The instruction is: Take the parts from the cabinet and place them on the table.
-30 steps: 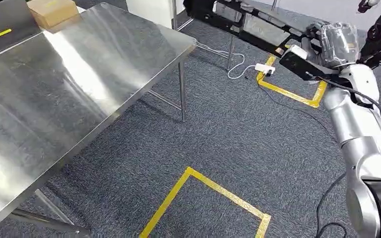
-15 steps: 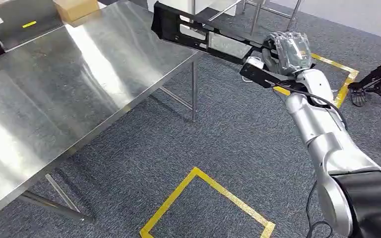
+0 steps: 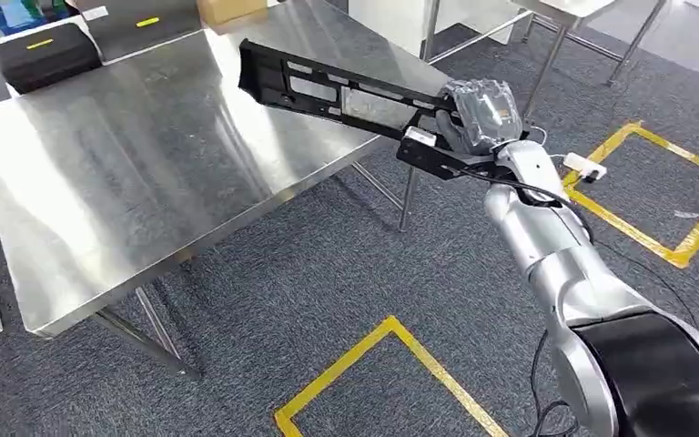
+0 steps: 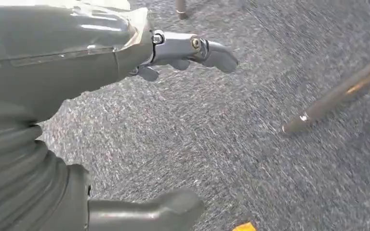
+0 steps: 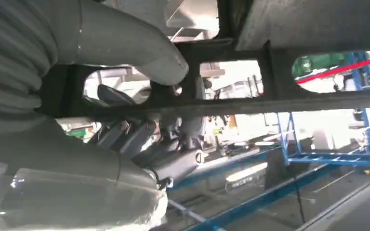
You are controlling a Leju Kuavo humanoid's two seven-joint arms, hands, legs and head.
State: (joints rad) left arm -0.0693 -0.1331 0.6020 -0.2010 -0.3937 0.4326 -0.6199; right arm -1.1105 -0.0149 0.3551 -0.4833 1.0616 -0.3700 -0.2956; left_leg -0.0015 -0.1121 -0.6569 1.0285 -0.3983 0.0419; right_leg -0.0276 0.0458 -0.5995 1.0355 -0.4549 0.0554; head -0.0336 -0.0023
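Observation:
A long black plastic part (image 3: 337,91) with several cut-out windows is held in the air by my right hand (image 3: 475,116), which grips its near end. The part's far end reaches over the right edge of the steel table (image 3: 127,173). From the right wrist, the thumb (image 5: 139,43) and fingers (image 5: 139,139) wrap the black part's frame (image 5: 250,103). My left hand (image 4: 125,96) hangs over grey carpet, fingers (image 4: 207,50) together and holding nothing.
A black case (image 3: 45,56) and a cardboard box (image 3: 232,9) sit at the table's far end. A second steel table (image 3: 582,9) stands behind. Yellow tape squares (image 3: 655,200) mark the carpet, and a white power strip (image 3: 584,166) lies by one.
The camera has turned, so the table now sits more central. My right hand has carried the black part further left, over the table's edge.

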